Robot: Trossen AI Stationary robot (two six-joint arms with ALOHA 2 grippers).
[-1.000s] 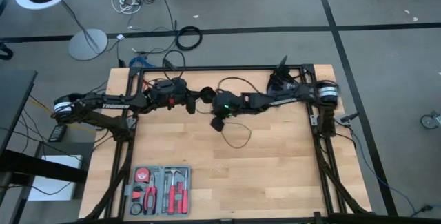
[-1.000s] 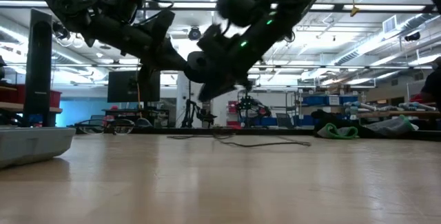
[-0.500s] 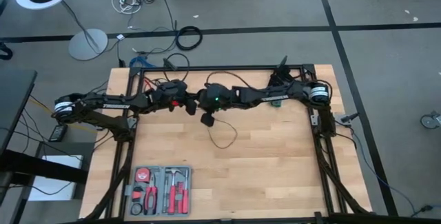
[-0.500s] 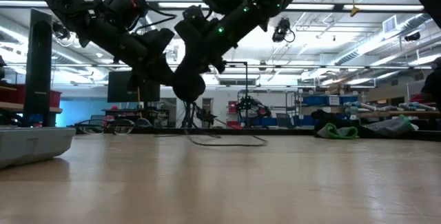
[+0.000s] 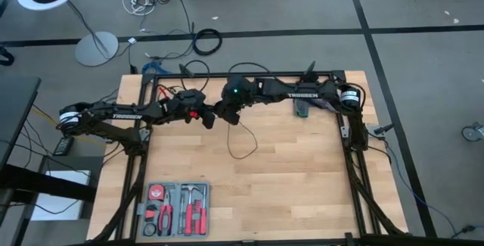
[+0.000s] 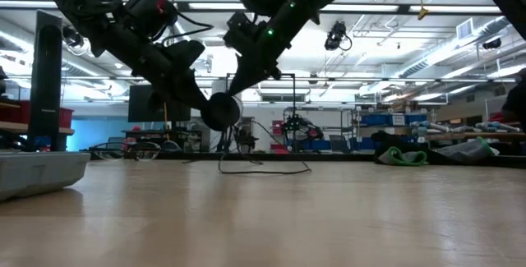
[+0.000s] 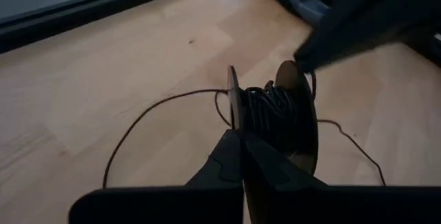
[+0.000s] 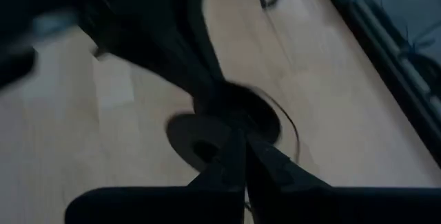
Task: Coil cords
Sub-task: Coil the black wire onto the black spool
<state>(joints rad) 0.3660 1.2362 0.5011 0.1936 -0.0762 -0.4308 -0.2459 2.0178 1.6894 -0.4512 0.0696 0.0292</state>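
Both grippers [image 5: 217,114] shut, meeting mid-air, cord [image 5: 243,141] dangling

Two dark robot arms meet above the far middle of the pale wooden table [image 5: 302,178], the left gripper [image 5: 210,116] and right gripper [image 5: 224,111] both closed at a small black round spool [image 6: 220,111] held off the surface, crowding that spot. A thin black cord [image 5: 243,141] loops loose on the boards just below them. A grey tray of red-handled tools [image 5: 175,209] occupies the near left corner; the table's right half lies open.
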